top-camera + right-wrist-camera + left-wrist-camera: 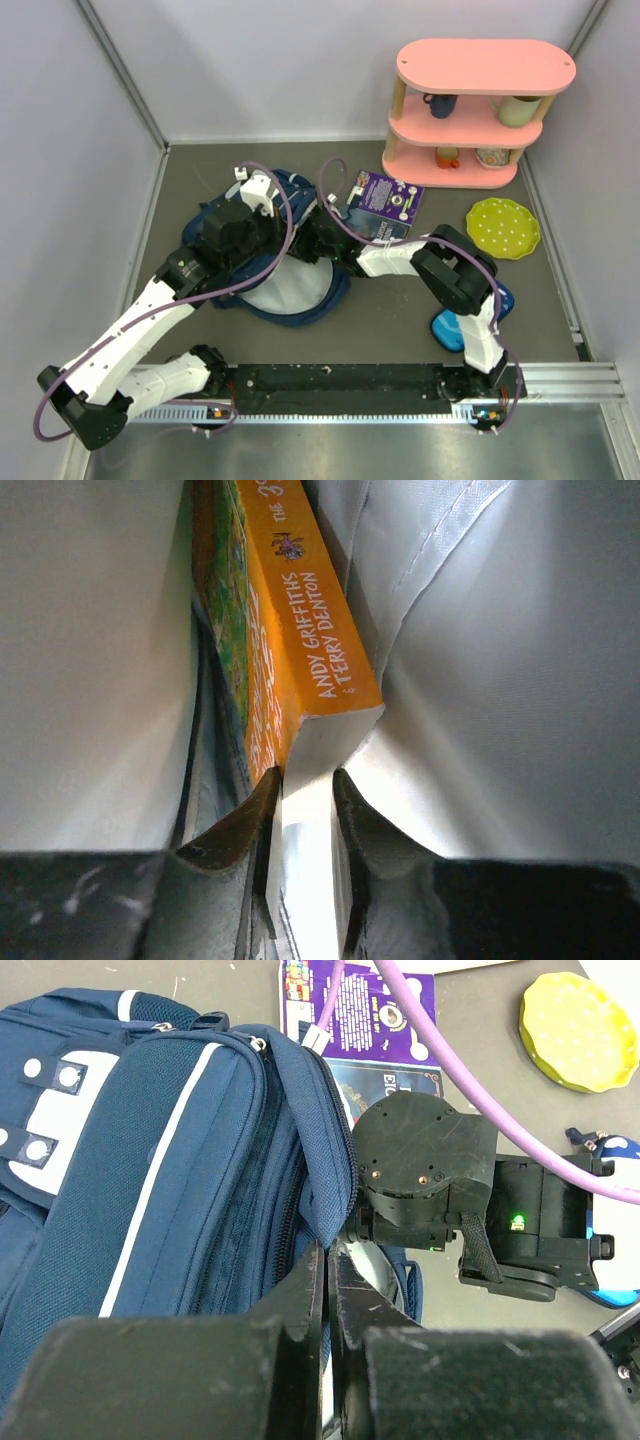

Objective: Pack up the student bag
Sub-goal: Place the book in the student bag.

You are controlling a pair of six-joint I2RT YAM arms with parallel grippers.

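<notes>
The navy student bag lies at centre-left of the table, its mouth open and its white lining showing. In the left wrist view the student bag fills the left side. My left gripper is shut on the fabric edge of the bag's opening and holds it up. My right gripper reaches into the bag. In the right wrist view the right gripper is slightly open at the end of an orange paperback, between walls of white lining.
A purple book lies just beyond the bag. A yellow dotted plate is at right. A pink shelf with cups stands at back right. A blue pencil case lies under the right arm.
</notes>
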